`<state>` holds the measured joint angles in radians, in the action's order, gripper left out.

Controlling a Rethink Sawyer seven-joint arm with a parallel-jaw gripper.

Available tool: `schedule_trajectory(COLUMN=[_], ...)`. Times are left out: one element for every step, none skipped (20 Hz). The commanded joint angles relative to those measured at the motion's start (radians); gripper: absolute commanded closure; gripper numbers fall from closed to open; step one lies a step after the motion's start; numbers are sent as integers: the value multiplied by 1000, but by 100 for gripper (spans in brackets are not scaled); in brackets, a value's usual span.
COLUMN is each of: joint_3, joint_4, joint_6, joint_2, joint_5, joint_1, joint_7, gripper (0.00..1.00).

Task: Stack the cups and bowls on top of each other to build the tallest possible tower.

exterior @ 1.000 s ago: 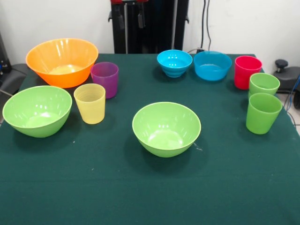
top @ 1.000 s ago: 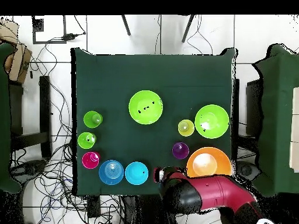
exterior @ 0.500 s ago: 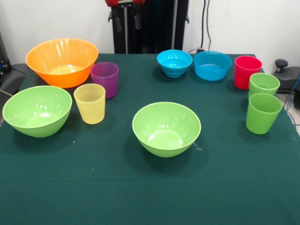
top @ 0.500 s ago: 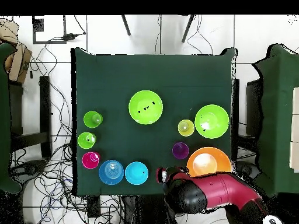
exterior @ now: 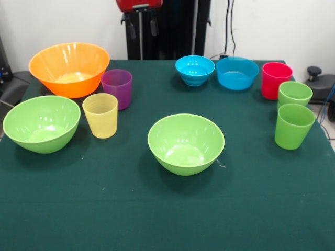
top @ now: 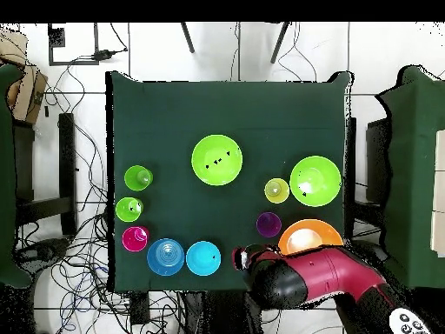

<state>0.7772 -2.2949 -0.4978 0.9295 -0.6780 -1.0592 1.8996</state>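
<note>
A dark green tabletop [exterior: 157,219] holds 5 bowls and 5 cups, all upright, none stacked.

In the front view, a large orange bowl [exterior: 69,69] sits at the far left. Near its right side is a purple cup [exterior: 117,88], and just in front of that stands a ribbed pale yellow cup [exterior: 100,115]. A lime green bowl [exterior: 41,123] lies at the left edge, beside the yellow cup. A second lime green bowl [exterior: 186,143] sits alone near the middle of the tabletop.

Along the far right side, 2 blue bowls stand side by side: a smaller, deeper one [exterior: 194,70] and a wider, darker one [exterior: 237,73]. Right of them is a red cup [exterior: 276,80]. 2 light green cups follow toward the front, one [exterior: 294,97] just behind the other [exterior: 293,126], close together at the right edge.

The gripper [exterior: 140,25] hangs at the top of the front view, above the far edge of the tabletop, between the orange bowl and the blue bowls. 2 dark fingers [exterior: 130,26] point down with a gap between them, so the jaws stand apart and hold nothing.

In the overhead view, the red and black arm [top: 322,278] reaches in from the bottom right, covering part of the orange bowl's [top: 304,233] rim.
</note>
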Motion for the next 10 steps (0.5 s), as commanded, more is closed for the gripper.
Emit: schedule_trajectory(joint_3=[64,67,68,68,69,68,71,69,68,66], joint_4=[79,81,87,92,100,105,104,106,105,104], joint_6=[-101,-105,-117,-128,-134,-137,-139,-141,-139,-137], joint_2=[-59,-55,-55,-55,-69,-80,-84,-90,-96,-101], joint_5=[-94,-95,-94,-93,-92,-93,-94,-98,-104,-109], joint_1=[-10,-13,-17,-20,-24,-29,-42,-48,-56,-65], joint_7=[-263,-266,-272,-278,-282,-285,-291,-292,-292,-292], gripper=[0,0,0,0,0,0,0,0,0,0])
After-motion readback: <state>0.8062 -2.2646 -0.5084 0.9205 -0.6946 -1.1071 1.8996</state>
